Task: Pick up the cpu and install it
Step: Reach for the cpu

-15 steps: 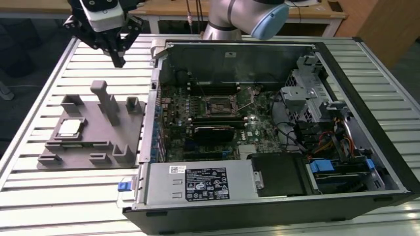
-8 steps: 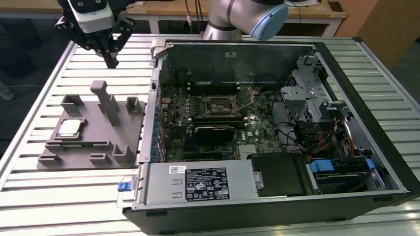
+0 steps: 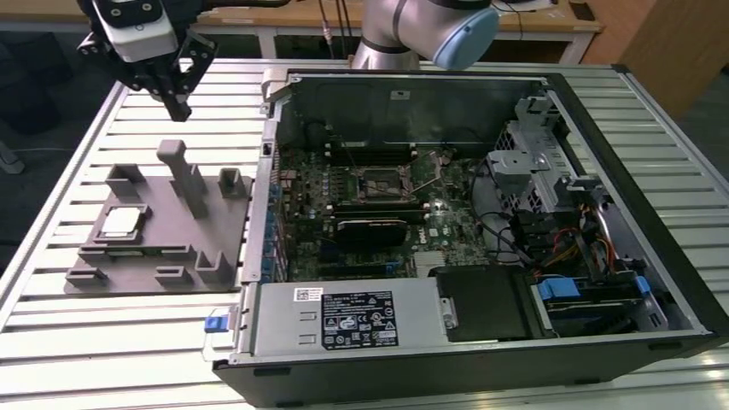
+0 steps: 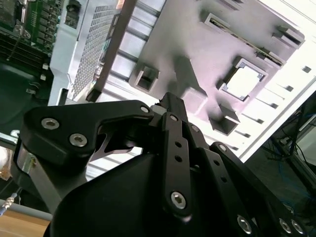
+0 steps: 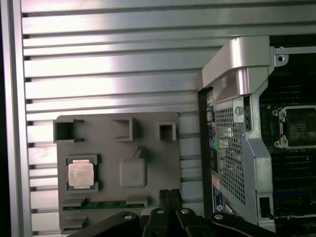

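Slatted aluminium desk (image 3: 102, 359), free slats showing around grey plastic holder block (image 3: 171, 260): flat silver-topped square cpu (image 3: 119, 223) lies in its recess, beside open black computer case (image 3: 672, 282); black pincer (image 3: 177, 109) clenched, empty, hovers apart, arm cut off

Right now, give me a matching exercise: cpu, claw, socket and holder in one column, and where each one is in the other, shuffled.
Column one:
1 cpu
2 claw
3 socket
4 holder

Column two:
A on the motherboard inside the case
B flat on the slatted table beside the case
C in the air, shut, holding nothing
D seated in a recess of the holder

Pairs: 1-D; 2-C; 3-A; 4-B
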Robot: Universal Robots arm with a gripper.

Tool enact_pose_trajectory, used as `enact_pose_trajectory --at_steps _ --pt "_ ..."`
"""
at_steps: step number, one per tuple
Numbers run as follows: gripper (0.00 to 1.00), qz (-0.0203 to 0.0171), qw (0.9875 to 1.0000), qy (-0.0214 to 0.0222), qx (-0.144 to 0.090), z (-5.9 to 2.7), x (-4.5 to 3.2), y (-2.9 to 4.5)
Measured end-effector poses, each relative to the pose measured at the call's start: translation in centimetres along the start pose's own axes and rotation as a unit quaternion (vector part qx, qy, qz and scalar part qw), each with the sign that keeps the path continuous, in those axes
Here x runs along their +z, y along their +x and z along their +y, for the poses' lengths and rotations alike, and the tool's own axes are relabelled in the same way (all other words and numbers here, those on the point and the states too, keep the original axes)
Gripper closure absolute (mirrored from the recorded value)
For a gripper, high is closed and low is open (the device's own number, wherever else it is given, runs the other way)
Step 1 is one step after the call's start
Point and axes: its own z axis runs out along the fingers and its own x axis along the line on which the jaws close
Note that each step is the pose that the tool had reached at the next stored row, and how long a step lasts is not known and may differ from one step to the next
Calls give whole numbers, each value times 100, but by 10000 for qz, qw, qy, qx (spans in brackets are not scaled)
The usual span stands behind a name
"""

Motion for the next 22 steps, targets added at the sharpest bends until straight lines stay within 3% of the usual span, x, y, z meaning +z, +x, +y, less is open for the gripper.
enact_pose_trajectory --at_steps 14,22 --pt "89 0 10000 0 0 -67 83 253" --pt "89 0 10000 0 0 -103 150 436"
